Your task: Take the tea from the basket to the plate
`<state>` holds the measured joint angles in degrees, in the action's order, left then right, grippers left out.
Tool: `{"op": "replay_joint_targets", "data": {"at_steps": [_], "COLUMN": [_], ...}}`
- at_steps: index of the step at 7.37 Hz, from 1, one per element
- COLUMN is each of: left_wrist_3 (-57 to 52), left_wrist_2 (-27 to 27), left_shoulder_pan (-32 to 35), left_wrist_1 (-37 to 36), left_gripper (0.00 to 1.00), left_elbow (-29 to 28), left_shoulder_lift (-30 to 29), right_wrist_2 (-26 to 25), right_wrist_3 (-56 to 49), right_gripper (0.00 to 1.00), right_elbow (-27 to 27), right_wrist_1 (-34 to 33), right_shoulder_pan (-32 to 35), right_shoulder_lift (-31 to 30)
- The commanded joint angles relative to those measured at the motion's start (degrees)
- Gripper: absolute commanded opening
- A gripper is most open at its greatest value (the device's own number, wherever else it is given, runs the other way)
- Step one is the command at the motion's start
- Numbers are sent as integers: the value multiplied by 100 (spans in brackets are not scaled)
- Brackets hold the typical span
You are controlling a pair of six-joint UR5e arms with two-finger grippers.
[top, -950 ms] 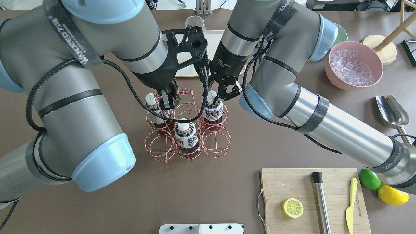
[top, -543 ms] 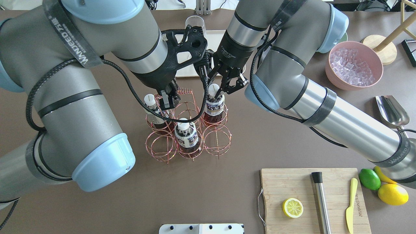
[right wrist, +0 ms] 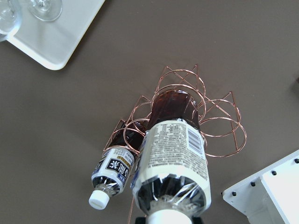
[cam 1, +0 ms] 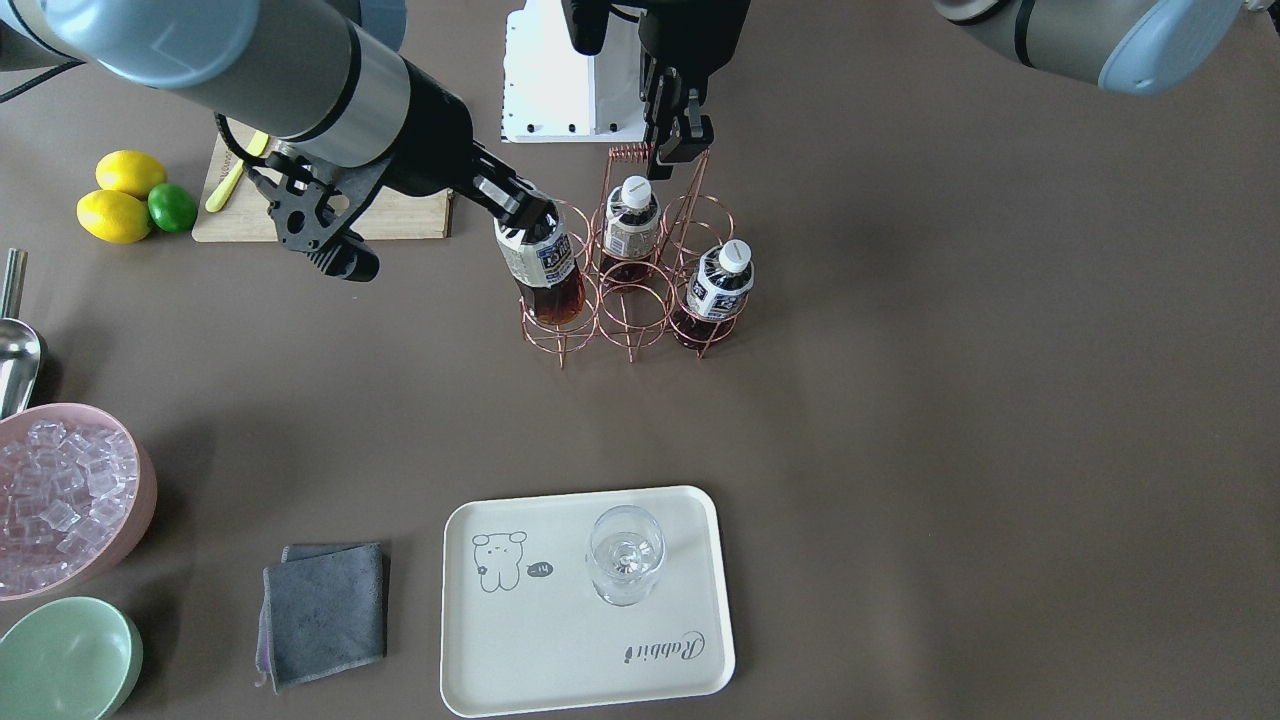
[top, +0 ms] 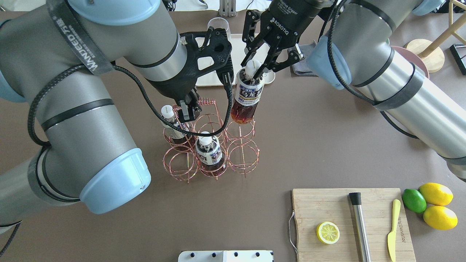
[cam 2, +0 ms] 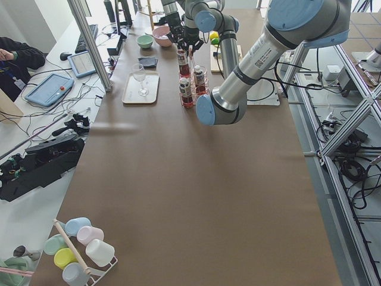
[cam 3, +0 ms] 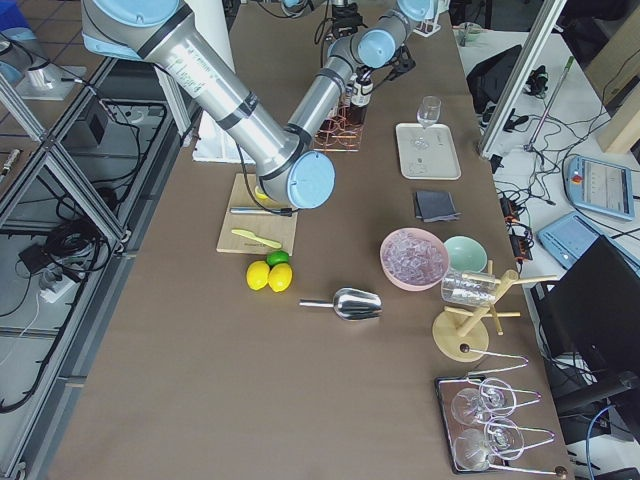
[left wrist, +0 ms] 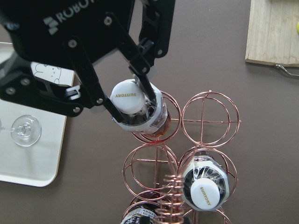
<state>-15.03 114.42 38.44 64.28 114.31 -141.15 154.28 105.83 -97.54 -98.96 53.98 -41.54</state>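
My right gripper is shut on the neck of a tea bottle, which hangs tilted with its base just above the basket's far right ring. The same bottle shows in the front view and in the left wrist view. The copper wire basket holds two more tea bottles. My left gripper is shut on the basket's handle. The cream plate lies across the table from the robot with a clear glass on it.
A wooden cutting board with a lemon half, a muddler and a yellow knife lies at the near right, lemons and a lime beside it. A pink ice bowl, a green bowl, a grey cloth and a metal scoop lie on the robot's right.
My right gripper has risen and drawn back toward the plate with the tea bottle, lifting it out of its ring. My left arm and the basket have stayed put.
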Motion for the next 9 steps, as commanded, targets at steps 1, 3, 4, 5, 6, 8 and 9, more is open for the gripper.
{"op": "replay_joint_targets", "data": {"at_steps": [1, 3, 4, 5, 6, 8, 9], "left_wrist_3": [0, 0, 0, 0, -9, -174, -585], "left_wrist_2": [1, 71, 133, 151, 316, 379, 484], "left_shoulder_pan": [41, 181, 251, 330, 505, 821, 1171], "left_wrist_1": [-3, -21, -38, -56, -100, -135, -440], "left_gripper": [0, 0, 0, 0, 0, 0, 0], "left_elbow": [12, 56, 100, 161, 205, 276, 407], "left_shoulder_lift": [0, -26, -52, -61, -79, -70, -62], "right_wrist_2": [559, 44, -46, -221, -318, -600, -801], "right_wrist_3": [-36, -499, -1128, -1666, -2036, -2372, -2539], "right_gripper": [0, 0, 0, 0, 0, 0, 0], "right_elbow": [49, 942, 1730, 2330, 2884, 3913, 4283], "right_wrist_1": [-107, 25, 69, 296, 602, 1506, 1737], "right_shoulder_pan": [638, 640, 675, 745, 780, 798, 746], "right_shoulder_lift": [93, 547, 907, 998, 1016, 1148, 1322]}}
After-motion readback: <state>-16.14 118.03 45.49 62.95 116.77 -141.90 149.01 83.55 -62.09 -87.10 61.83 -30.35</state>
